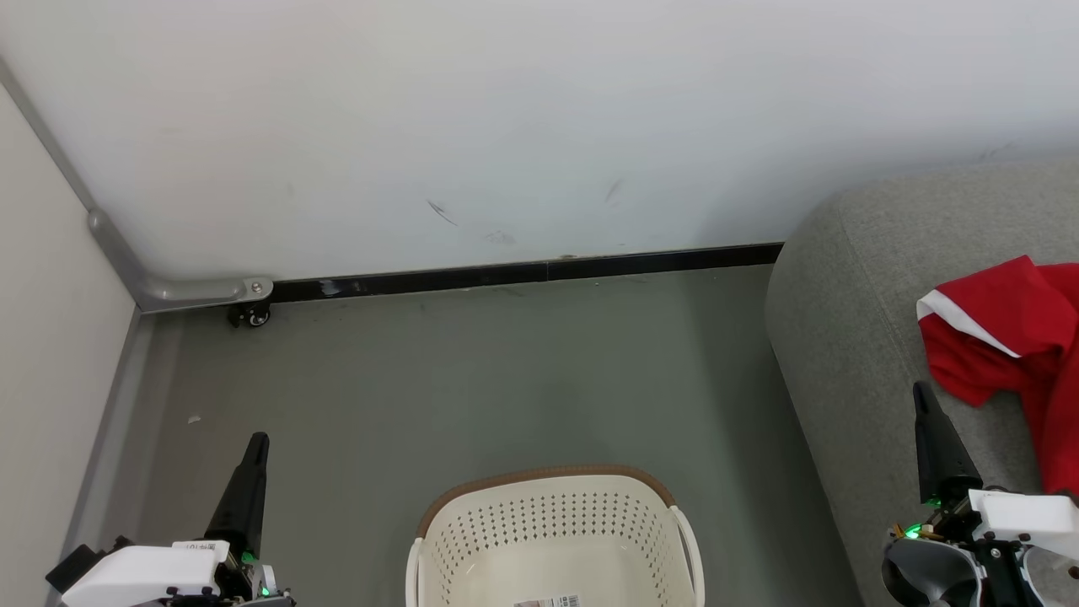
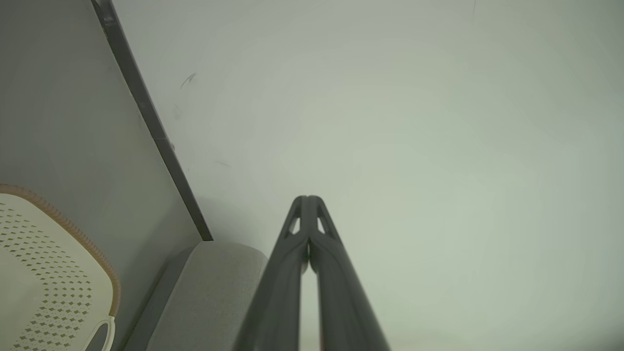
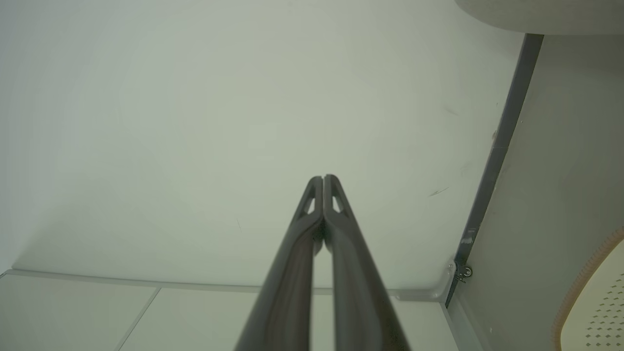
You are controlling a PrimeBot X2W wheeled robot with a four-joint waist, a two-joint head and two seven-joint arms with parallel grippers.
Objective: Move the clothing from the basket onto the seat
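Observation:
The cream-white basket (image 1: 552, 539) with a brown rim stands on the floor at the bottom middle of the head view; the part of its inside that shows holds only a label. Red clothing (image 1: 1011, 346) with white trim lies on the grey seat (image 1: 851, 337) at the right. My left gripper (image 1: 257, 443) is shut and holds nothing, low at the left of the basket. My right gripper (image 1: 923, 392) is shut and holds nothing, over the seat's front edge, just left of the clothing. In the wrist views the left gripper (image 2: 307, 199) and right gripper (image 3: 322, 178) point at the wall with tips together.
A white wall (image 1: 506, 126) with a black baseboard (image 1: 523, 271) runs behind the grey floor (image 1: 472, 379). A side panel (image 1: 42, 337) with a grey metal bracket (image 1: 202, 291) and a small caster (image 1: 251, 315) closes the left corner.

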